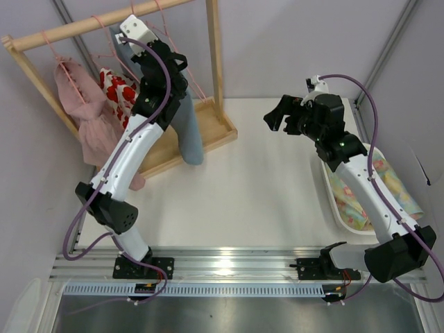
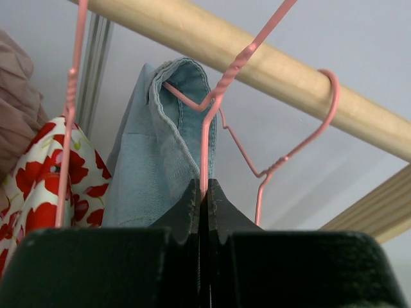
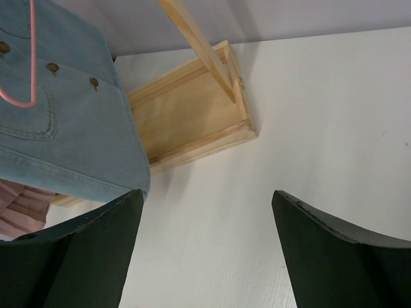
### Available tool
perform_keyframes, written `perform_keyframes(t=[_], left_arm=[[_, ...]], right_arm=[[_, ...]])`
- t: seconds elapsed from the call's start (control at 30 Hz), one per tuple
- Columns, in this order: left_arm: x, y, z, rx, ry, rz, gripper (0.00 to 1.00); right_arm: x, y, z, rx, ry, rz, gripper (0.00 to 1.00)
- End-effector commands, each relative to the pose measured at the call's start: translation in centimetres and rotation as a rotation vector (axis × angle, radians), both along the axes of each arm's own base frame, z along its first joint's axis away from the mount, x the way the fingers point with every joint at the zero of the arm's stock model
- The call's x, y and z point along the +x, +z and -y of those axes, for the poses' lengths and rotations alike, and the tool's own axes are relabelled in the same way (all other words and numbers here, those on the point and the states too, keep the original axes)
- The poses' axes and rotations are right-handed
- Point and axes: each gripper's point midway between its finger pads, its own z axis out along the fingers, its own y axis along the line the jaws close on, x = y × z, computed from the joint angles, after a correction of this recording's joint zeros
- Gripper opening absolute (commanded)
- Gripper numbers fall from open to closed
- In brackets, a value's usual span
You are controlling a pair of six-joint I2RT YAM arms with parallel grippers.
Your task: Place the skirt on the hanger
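The light blue denim skirt (image 1: 189, 128) hangs by its waistband from a thin pink wire hanger (image 2: 205, 151), just under the wooden rack's rod (image 2: 270, 67). My left gripper (image 2: 204, 190) is up at the rod and shut on the hanger's wire stem; the skirt (image 2: 151, 173) drapes to the left of the jaws. In the top view the arm hides most of that hanger. My right gripper (image 1: 277, 115) hovers open above the table, to the right of the rack. In its wrist view the skirt (image 3: 64, 138) hangs at the upper left, apart from the gripper (image 3: 207, 194).
The wooden rack (image 1: 104, 22) stands at the back left on a tray-like base (image 3: 192, 122). On it hang a pale pink dress (image 1: 84, 114) and a white garment with red flowers (image 1: 119, 90). Another pink hanger (image 2: 331, 96) hooks over the rod. A white basket (image 1: 331, 201) of colourful cloth sits at the right.
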Motion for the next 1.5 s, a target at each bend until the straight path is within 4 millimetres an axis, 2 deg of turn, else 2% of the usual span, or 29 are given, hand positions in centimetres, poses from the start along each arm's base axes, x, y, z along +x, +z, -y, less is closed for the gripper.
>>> perform_keyframes(t=[0.0,0.13,0.47,0.63,0.67,0.7,1.0,1.03,1.13,1.17,1.27,1.3,1.33,1.37,1.4,1.47], left_arm=[[-0.9,4.5,-1.3,-0.037,-0.026,0.127,0.00],[0.0,4.4,-1.5,-0.019,-0.056,0.115,0.00],[3.1,1.0,-3.4,0.020,-0.055,0.014,0.00],[4.3,-2.4,-3.0,0.033,-0.080,-0.063,0.00],[4.6,-3.9,-3.0,0.038,-0.079,-0.092,0.00],[4.5,-3.7,-3.1,0.025,-0.079,-0.075,0.00],[4.8,-4.7,-3.5,-0.005,-0.087,-0.100,0.02],[4.8,-4.7,-3.4,-0.003,-0.095,-0.099,0.05],[4.1,-3.6,-3.5,0.007,-0.109,-0.083,0.29],[3.9,-3.1,-3.3,0.013,-0.124,-0.076,0.49],[2.3,-0.4,-3.2,0.032,-0.167,-0.032,0.70],[1.1,1.1,-3.4,0.046,-0.179,-0.010,0.74],[0.4,2.2,-3.1,0.058,-0.198,0.009,0.95],[-0.3,3.4,-2.9,0.074,-0.223,0.029,0.99],[-1.8,4.9,-3.1,0.098,-0.237,0.049,0.99],[-3.6,6.6,-2.6,0.124,-0.283,0.076,0.99]], right_arm=[[0.2,2.6,-0.2,0.027,0.004,0.054,0.89],[0.4,2.4,-0.5,0.031,0.010,0.047,0.89],[0.3,2.3,-0.6,0.023,0.011,0.050,0.89],[0.3,2.0,-0.3,0.003,0.005,0.053,0.93],[0.3,2.1,-0.2,-0.002,0.000,0.057,0.97],[0.2,2.0,0.0,-0.008,-0.008,0.055,0.99],[-0.1,2.8,1.3,-0.010,-0.028,0.045,0.99],[-0.2,2.7,1.3,-0.009,-0.027,0.038,0.99],[-0.2,3.0,1.5,-0.005,-0.016,0.029,0.99],[-0.2,3.1,1.6,-0.004,-0.017,0.028,0.99],[-0.2,3.5,2.4,-0.004,-0.043,0.036,0.99],[-0.2,3.8,2.9,-0.007,-0.064,0.046,0.99],[-0.3,4.1,3.2,-0.011,-0.075,0.055,0.99],[-0.4,4.4,3.6,-0.016,-0.084,0.063,0.99],[-0.8,5.0,4.1,-0.025,-0.096,0.081,1.00],[-1.1,5.3,4.7,-0.037,-0.116,0.091,0.99]])
